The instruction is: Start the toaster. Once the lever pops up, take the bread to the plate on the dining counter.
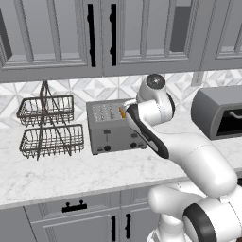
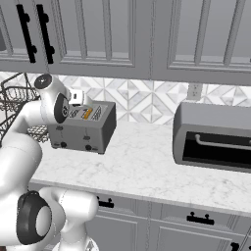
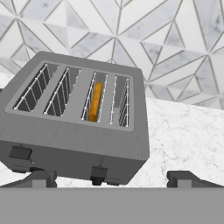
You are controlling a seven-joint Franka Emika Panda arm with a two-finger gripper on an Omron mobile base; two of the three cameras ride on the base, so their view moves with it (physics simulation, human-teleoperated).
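bread [image 3: 95,102] in toaster [image 1: 113,127] 3rd slot | wire rack [image 1: 47,126] left | oven [image 2: 214,136] right

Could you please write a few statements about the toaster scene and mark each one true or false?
1. The bread sits in a slot of the toaster. True.
2. The gripper is shut on the bread. False: the gripper is open, its fingertips apart in front of the toaster, holding nothing.
3. A two-tier wire basket stands on the counter beside the toaster. True.
4. All four toaster slots hold bread. False: one slot holds a slice; the other three are empty.
5. The larger dark-grey appliance stands on top of the toaster. False: it stands on the counter, apart from the toaster.
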